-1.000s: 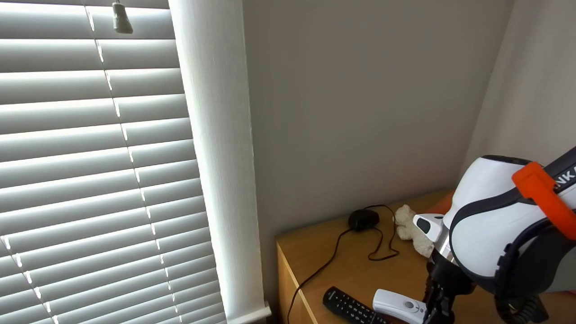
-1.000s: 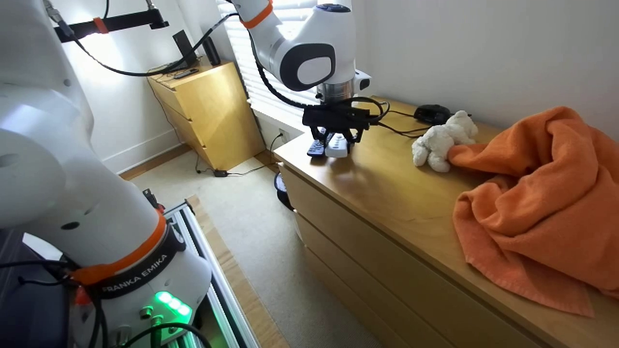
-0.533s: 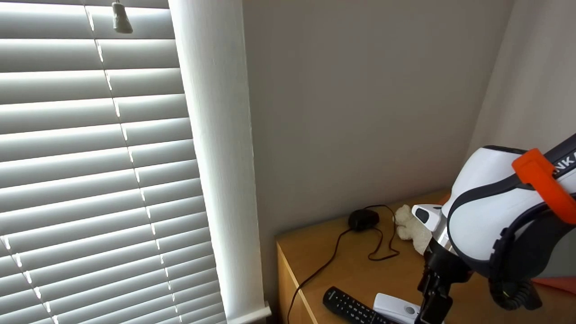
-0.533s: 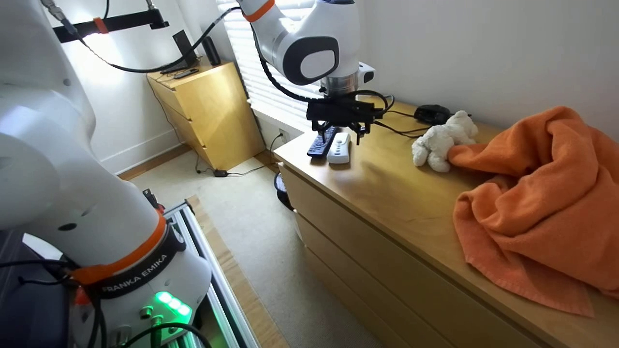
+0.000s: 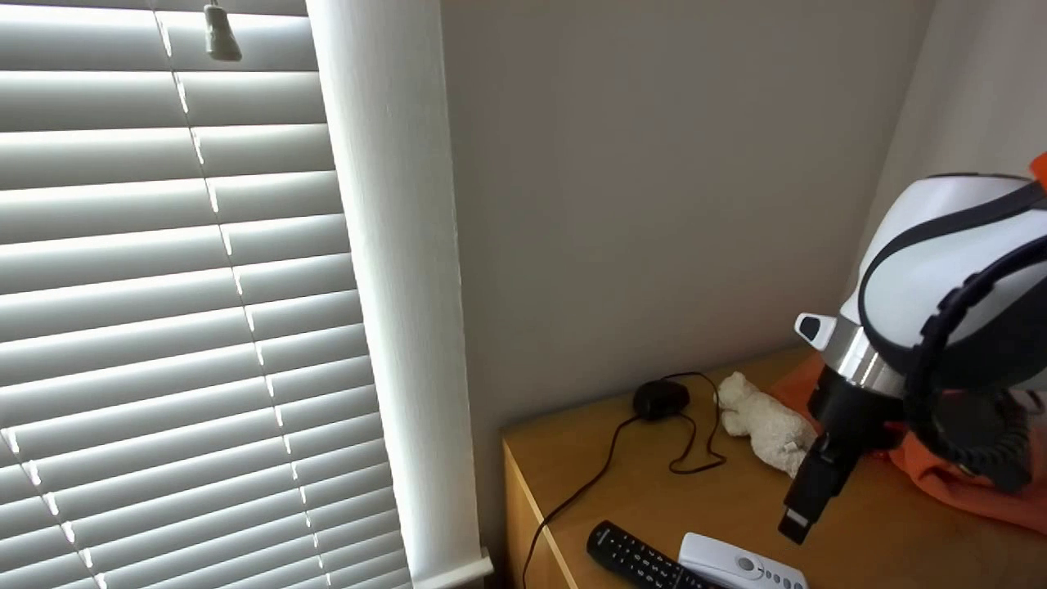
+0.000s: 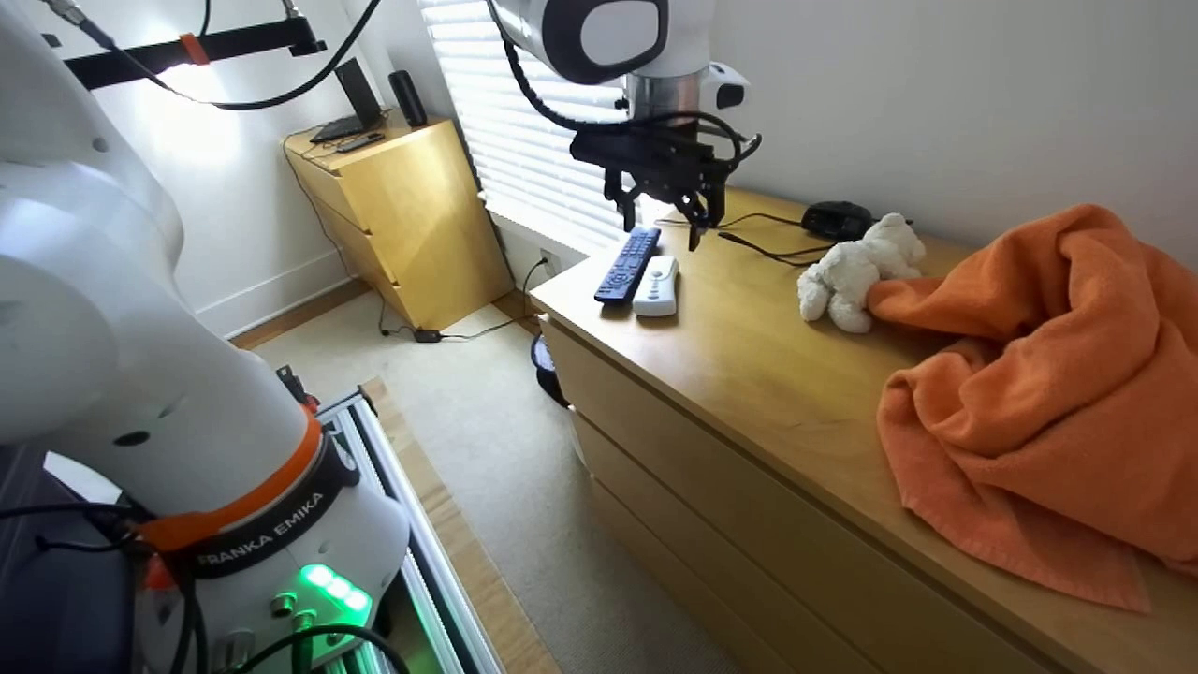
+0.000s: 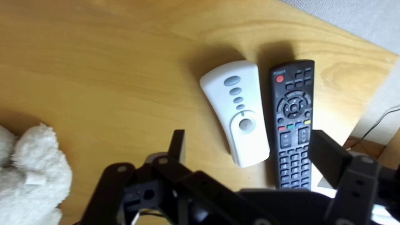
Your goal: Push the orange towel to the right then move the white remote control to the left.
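Note:
The white remote control [image 7: 240,106] lies flat on the wooden dresser top, in full sight in the wrist view and in an exterior view [image 6: 657,288]. Its lower end is cut off at the frame edge in an exterior view [image 5: 720,559]. My gripper [image 6: 661,238] hangs in the air above and behind it, wide open, holding nothing. In the wrist view the gripper [image 7: 247,132] has a dark finger on either side of the remotes' lower ends. Bunched at the far right of the dresser is the orange towel [image 6: 1058,374], far from the gripper.
A black remote [image 7: 289,103] lies close beside the white one, near the dresser's [image 6: 786,365] end. A white plush toy [image 6: 847,281] touches the towel. Behind them sit a black device [image 6: 836,221] and its cable, close to the wall.
The gripper has opened, let go of the white remote and risen away from it. The white remote has shifted slightly toward the front edge; the towel stays put.

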Motion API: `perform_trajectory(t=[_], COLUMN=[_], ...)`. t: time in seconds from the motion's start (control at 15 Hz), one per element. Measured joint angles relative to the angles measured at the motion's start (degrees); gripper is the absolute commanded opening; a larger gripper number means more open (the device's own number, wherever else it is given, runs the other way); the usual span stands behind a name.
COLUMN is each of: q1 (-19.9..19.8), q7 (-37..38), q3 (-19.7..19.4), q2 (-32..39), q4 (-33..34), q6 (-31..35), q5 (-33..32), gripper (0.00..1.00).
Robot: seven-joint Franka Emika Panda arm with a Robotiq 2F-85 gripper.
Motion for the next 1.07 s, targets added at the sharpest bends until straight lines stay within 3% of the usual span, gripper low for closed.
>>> perform_trajectory(t=[0.4,0.67,1.07], q1=[0.1,-0.8,-0.8], q7=[20.7,32.8,34.6], q3=[-6.8,-8.5,-8.8], q2=[-12.3,-19.2,-23.4], q4=[-1.9,-2.3,-2.5], q6=[-3.5,-6.6,-9.5], q5=[-11.0,-16.2,-16.4], gripper=[1.0,1.0,1.0])
